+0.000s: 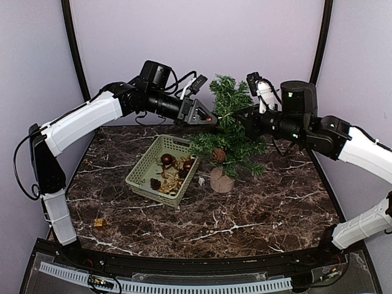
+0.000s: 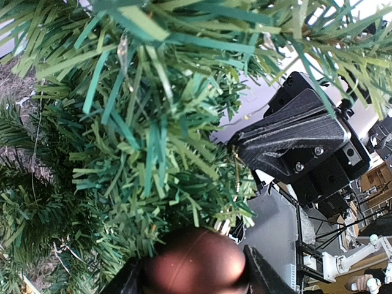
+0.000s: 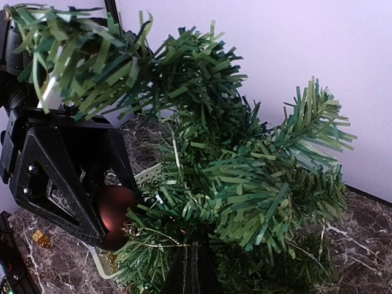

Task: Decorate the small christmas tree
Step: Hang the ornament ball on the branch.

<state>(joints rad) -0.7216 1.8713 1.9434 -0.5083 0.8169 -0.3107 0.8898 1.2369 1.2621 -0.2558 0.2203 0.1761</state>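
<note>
Now the left gripper (image 1: 207, 116) pinches a dark red ball (image 3: 115, 207) against the upper branches of the tree (image 1: 229, 131), which stands on the table (image 1: 275, 208) just right of the basket (image 1: 139, 179). The right gripper (image 3: 193, 272) has its jaws pressed together among the needles; on a twig or the ball's gold loop (image 2: 237, 174), I cannot tell. Done well, the loop slips fully over a stiff branch tip before the left jaws let go, and the tree is steadied so it does not tip.
</note>
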